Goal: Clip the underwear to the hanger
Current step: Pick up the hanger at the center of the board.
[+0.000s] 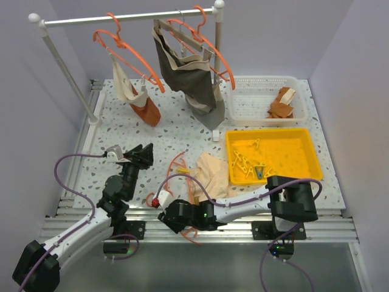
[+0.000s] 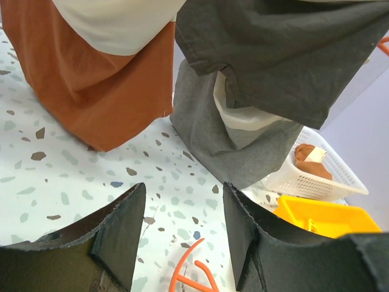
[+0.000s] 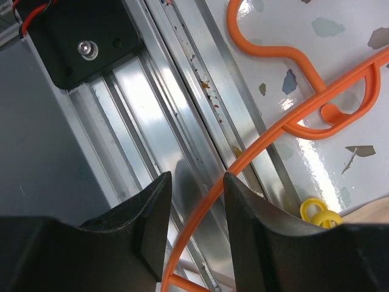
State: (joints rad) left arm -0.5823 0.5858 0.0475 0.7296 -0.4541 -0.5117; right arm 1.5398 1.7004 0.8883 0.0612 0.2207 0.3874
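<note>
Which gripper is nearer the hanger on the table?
Right. The right gripper, open, straddles the wire of the hanger; the left gripper hovers open, apart, to the hanger's left.

One underwear (image 1: 213, 173), one tray (image 1: 285, 152), one basket (image 1: 252, 103) — one rack (image 1: 127, 18)

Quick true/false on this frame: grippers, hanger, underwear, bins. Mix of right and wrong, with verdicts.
1. The underwear lies on the table beside the yellow tray. True.
2. The left gripper is holding a clip. False: it is open with nothing between its fingers.
3. The hanger wire runs between the fingers of the right gripper. True: the fingers stand on either side of it, with gaps showing.
4. The white basket is empty. False: a rust-brown cloth lies in it.
5. The yellow tray holds dark garments. False: it holds yellow clips.
</note>
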